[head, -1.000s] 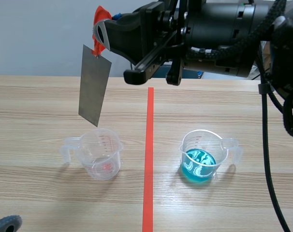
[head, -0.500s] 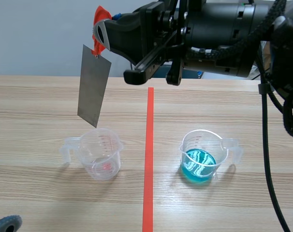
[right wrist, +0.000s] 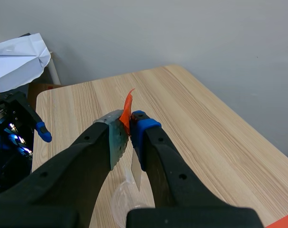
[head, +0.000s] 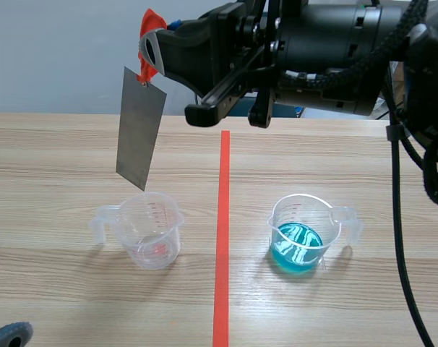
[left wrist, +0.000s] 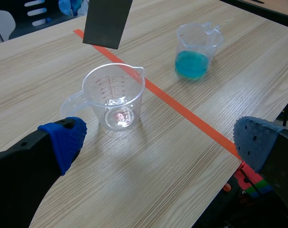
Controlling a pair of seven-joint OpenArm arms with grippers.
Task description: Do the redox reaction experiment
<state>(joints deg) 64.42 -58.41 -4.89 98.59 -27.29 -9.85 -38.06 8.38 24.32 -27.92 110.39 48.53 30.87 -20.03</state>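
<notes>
A grey metal sheet [head: 140, 128] with an orange-red tag [head: 148, 36] at its top hangs from my right gripper [head: 151, 52], which is shut on the tag. The right arm reaches across the scene's top from the right. The sheet's lower corner hangs just above an empty clear beaker [head: 152, 230] left of the tape line. A second clear beaker [head: 304, 233] with blue liquid stands right of the line. In the left wrist view my left gripper [left wrist: 158, 140] is open, low and near the empty beaker [left wrist: 115, 96], with the sheet [left wrist: 108, 21] above it and the blue beaker [left wrist: 196, 49] beyond.
An orange-red tape line [head: 222, 238] runs down the middle of the wooden table [head: 53, 173]. A pale wall rises behind the table. The left arm's grey pad [head: 9, 335] shows at the scene's lower left corner.
The sheet has swung very slightly above the empty beaker; otherwise nothing has moved.
</notes>
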